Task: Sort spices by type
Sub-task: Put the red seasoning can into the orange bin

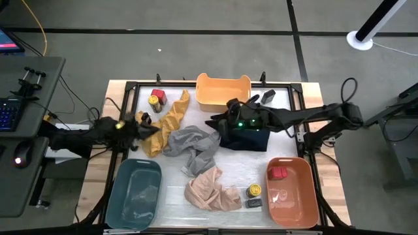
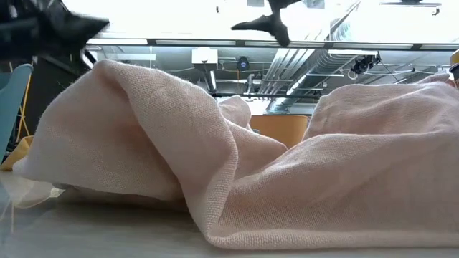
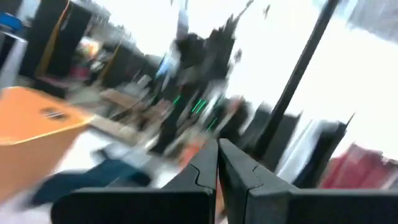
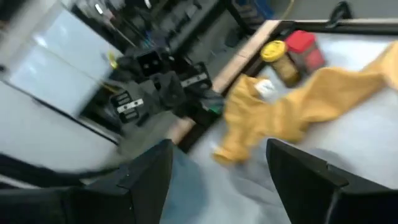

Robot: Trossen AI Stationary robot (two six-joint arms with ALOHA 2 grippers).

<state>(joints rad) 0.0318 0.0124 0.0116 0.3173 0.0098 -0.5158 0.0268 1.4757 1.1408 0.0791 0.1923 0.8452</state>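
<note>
- On the worktop (image 1: pixel 176 189), the spices are found in four places: a red tin (image 1: pixel 159 95) and a yellow-lidded jar (image 1: pixel 155 102) stand touching near the far left corner; a second yellow-lidded jar (image 1: pixel 254 191) and a flat dark tin (image 1: pixel 254 203) lie just beside the coral bin (image 1: pixel 293 199); another dark tin is at the far right, beside the yellow bin; a second red tin (image 1: pixel 279 173) already rests inside the coral bin.
- The teal bin (image 1: pixel 135 194) and the yellow bin (image 1: pixel 223 91) are seen to hold no spices.
- The left hand (image 3: pixel 217 165) is held above the mustard cloth (image 1: pixel 166 121) near the left edge, its fingers pressed together on nothing.
- The right hand (image 4: pixel 217 168) is held over the middle of the worktop, above the dark blue cloth (image 1: pixel 247 138), its fingers spread wide and empty.
- Sorting is judged to be at an early stage, with five containers still outside any bin.
- Risk: the far pair stands touching, so one is likely to be knocked over when the other is grasped.
- Risk: the mustard cloth, grey cloth (image 1: pixel 192 145) and pink cloth (image 1: pixel 210 190) lie loose between spices and bins and may be snagged and dragged by a low pass.
- Risk: the flat dark tin sits low and may slip from the fingers.
</note>
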